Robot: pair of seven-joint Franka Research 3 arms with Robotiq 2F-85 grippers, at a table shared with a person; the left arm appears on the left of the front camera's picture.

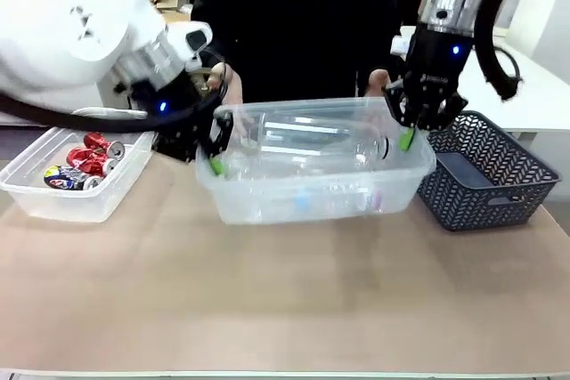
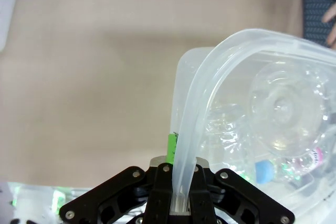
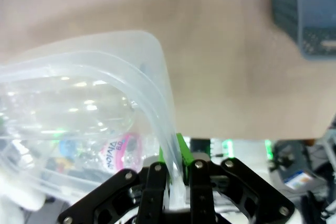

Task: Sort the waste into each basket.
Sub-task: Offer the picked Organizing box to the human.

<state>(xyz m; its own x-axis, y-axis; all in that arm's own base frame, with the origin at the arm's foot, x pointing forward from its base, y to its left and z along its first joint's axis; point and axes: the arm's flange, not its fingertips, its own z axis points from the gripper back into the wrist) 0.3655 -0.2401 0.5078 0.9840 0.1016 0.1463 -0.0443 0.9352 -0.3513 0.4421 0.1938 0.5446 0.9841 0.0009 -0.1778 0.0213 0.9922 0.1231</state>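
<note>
A clear basket [image 1: 303, 206] holding several clear plastic bottles [image 1: 329, 144] is held up above the table. My left gripper [image 1: 214, 156] is shut on its left rim and my right gripper [image 1: 408, 135] is shut on its right rim. In the left wrist view the rim [image 2: 210, 77] runs down between my left gripper's [image 2: 177, 176] closed fingers, with a bottle [image 2: 286, 108] behind the wall. The right wrist view has the rim [image 3: 155, 82] pinched in my right gripper [image 3: 176, 174], beside a pink-labelled bottle [image 3: 118, 150]. A second clear basket [image 1: 49, 202] at the left holds crushed cans [image 1: 85, 162].
A dark blue mesh basket [image 1: 485, 175] stands right of the bottle basket, close to my right gripper. A person in black stands at the far side with hands [image 1: 378, 82] near the basket's far rim. Bare table lies in front.
</note>
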